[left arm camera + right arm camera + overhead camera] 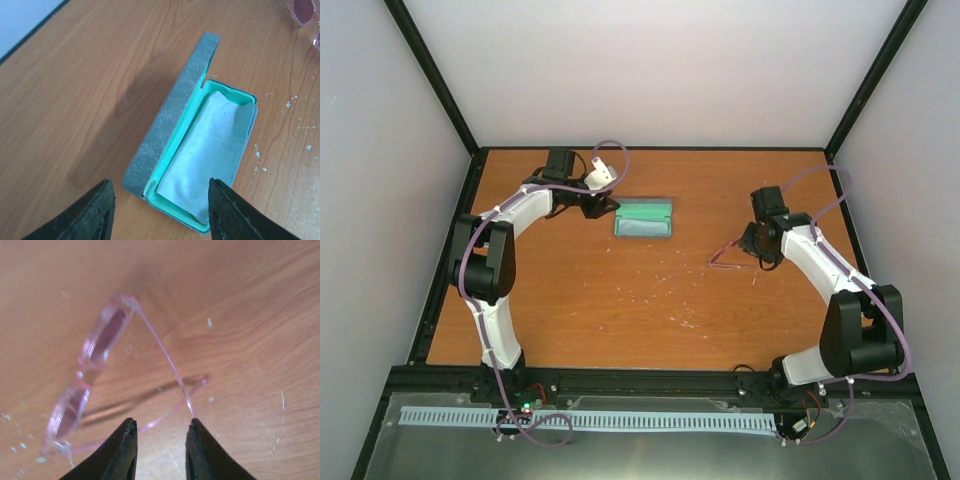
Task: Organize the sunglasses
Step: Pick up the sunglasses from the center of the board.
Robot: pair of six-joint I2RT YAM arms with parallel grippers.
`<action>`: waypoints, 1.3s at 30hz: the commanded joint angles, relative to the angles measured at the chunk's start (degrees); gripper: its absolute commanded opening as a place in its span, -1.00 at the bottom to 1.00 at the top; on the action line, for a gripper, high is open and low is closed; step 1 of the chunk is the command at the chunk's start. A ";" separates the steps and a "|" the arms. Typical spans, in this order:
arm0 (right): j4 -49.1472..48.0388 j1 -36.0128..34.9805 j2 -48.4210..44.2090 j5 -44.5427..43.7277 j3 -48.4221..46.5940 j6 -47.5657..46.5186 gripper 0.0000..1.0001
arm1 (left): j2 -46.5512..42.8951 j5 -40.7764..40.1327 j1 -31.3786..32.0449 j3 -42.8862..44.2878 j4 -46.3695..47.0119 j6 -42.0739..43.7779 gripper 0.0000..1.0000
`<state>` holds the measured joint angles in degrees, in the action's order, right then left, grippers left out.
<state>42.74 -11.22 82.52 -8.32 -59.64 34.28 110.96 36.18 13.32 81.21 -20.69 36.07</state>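
Hovering over the far-left part of the table [620, 320], the left gripper [160, 186] hangs with its fingers half open and nothing between them, looking down on the case [165, 135] just right of it. The case lies open, its grey lid raised along one long side and its teal tray facing up, which reads as a box made ready to receive. A pale cloth [210, 145] lies flat inside the tray, probably as a lining for the lenses. To the right, well apart from the case, the sunglasses [110, 332] rest on the bare wood with their slim pink arms swung inward and crossing near the tips, so the pair forms a thin triangle. The right gripper [161, 422] hovers at that narrow end, its fingers parted only a little and clamped on nothing, with the arm tips just in front of the gap. It will likely move on to pinch the far end of the lens frame, by the hinge, before a carry left to the tray.
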 commanded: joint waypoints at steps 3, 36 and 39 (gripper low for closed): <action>-0.59 1.29 2.44 10.97 1.56 4.55 -0.59 | 0.36 0.42 0.39 3.04 -0.25 2.30 0.05; 3.57 6.30 16.76 12.34 -15.78 -9.92 -0.62 | 0.48 -1.41 0.39 1.33 0.15 2.84 0.03; 4.14 6.02 16.49 18.72 -14.11 -5.50 -0.62 | 0.75 -1.25 0.39 1.26 0.12 3.09 0.03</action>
<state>47.44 -5.17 102.10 1.26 -75.44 23.05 111.09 34.22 13.41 81.47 -20.58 38.37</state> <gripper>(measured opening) 0.187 0.515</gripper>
